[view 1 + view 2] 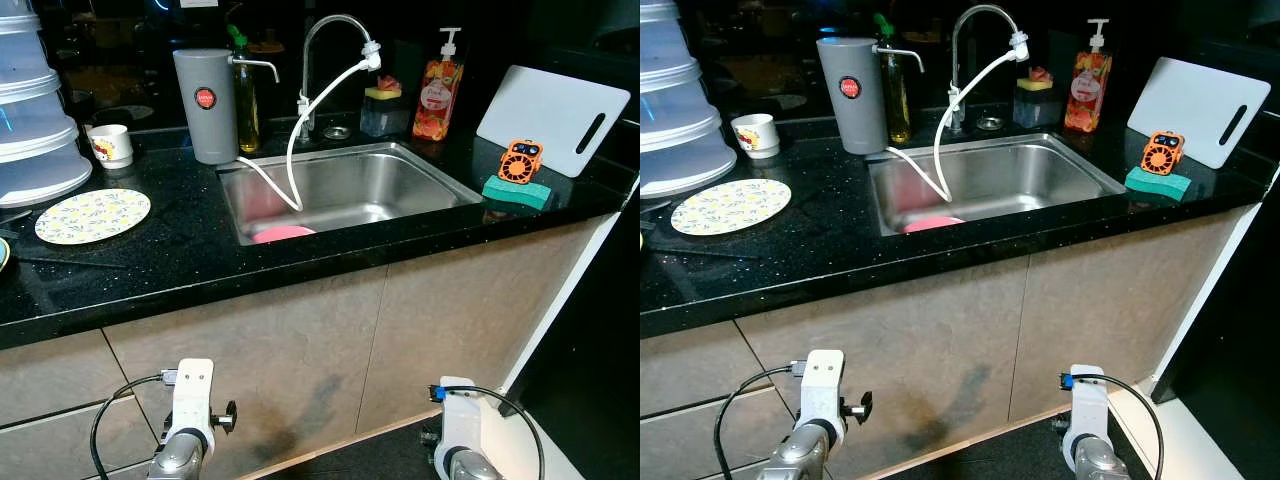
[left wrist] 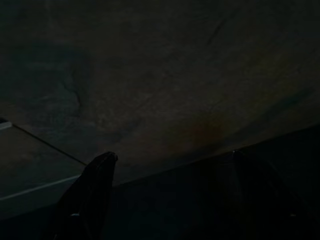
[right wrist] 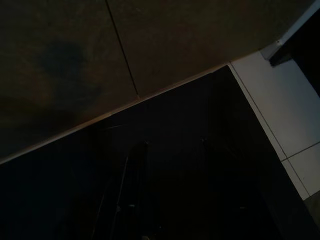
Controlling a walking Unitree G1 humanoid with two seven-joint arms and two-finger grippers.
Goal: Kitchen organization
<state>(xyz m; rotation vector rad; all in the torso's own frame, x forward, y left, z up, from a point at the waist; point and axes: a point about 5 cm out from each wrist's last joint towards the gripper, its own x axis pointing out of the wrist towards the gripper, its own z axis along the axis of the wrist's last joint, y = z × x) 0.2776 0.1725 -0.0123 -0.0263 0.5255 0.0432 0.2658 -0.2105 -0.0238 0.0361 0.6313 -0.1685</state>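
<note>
Now both my arms hang low before the cabinet; my left hand (image 2: 165, 200), spread wide, is nearer the plate (image 1: 92, 215) up on the worktop (image 1: 190, 250).

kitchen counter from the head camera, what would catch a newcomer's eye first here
Probably the steel sink set into the black countertop, with a white hose looping from the faucet down into the basin beside something pink. Next, the bright pieces: a yellow-patterned plate on the left and a small orange gadget on a teal sponge near the white cutting board on the right.
</note>
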